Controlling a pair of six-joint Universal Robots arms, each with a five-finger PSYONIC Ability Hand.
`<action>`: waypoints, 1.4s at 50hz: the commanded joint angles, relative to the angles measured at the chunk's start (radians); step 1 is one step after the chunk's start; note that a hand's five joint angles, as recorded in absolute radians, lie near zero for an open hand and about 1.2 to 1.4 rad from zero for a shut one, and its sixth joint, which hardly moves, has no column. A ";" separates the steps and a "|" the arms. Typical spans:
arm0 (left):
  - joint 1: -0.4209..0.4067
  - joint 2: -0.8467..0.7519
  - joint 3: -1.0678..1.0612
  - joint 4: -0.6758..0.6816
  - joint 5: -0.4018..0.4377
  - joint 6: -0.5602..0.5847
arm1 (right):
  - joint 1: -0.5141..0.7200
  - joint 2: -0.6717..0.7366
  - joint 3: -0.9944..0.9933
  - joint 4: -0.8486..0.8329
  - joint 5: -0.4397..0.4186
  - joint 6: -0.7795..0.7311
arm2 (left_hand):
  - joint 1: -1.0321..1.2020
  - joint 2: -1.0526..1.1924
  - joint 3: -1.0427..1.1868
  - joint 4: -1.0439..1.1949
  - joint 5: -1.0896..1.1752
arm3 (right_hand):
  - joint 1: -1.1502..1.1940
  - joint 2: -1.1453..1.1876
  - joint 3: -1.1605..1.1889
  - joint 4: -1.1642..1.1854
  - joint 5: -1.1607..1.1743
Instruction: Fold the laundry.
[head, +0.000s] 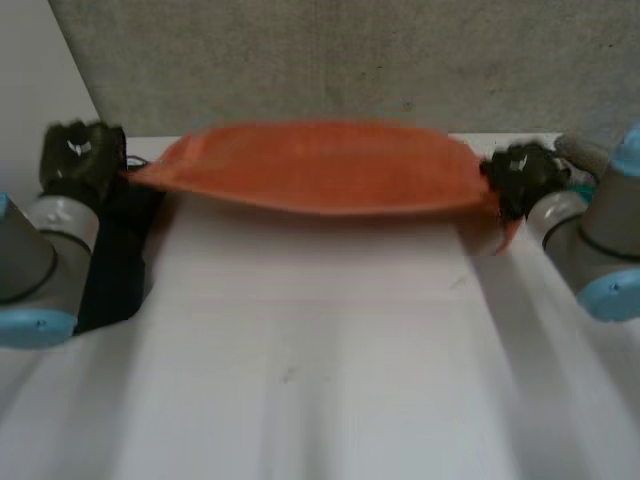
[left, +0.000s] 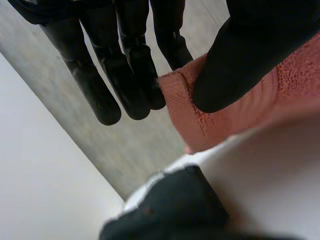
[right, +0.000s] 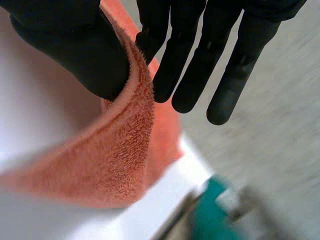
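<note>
An orange towel (head: 320, 165) hangs stretched in the air above the far part of the white table (head: 320, 350), sagging a little in the middle. My left hand (head: 80, 155) holds its left end; in the left wrist view the thumb (left: 250, 55) pinches the towel's corner (left: 185, 95) against the fingers (left: 125, 70). My right hand (head: 522, 178) holds the right end; in the right wrist view the thumb (right: 75, 45) presses the towel's edge (right: 130, 145) against the fingers (right: 195, 65). A small corner of towel dangles below the right hand.
A dark cloth (head: 120, 260) lies at the table's left edge under my left arm, also seen in the left wrist view as a dark cloth (left: 175, 210). A grey floor shows beyond the table. A teal object (right: 215, 210) sits on the table's right side.
</note>
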 joint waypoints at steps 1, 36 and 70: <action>0.005 -0.039 -0.056 0.011 0.002 0.048 | -0.039 0.097 0.011 0.051 0.003 0.031 | 0.263 0.203 0.207 0.195 0.226 | 0.272 0.224 0.210 0.199 0.211; 0.184 0.372 -0.385 -0.718 0.196 0.487 | -0.260 -0.254 0.264 0.729 -0.022 -0.406 | 0.263 0.203 0.207 0.195 0.226 | 0.272 0.224 0.210 0.199 0.211; -0.084 -0.239 0.325 -0.504 -0.115 0.485 | -0.112 0.129 -0.064 0.026 0.086 -0.498 | 0.263 0.203 0.207 0.195 0.226 | 0.272 0.224 0.210 0.199 0.211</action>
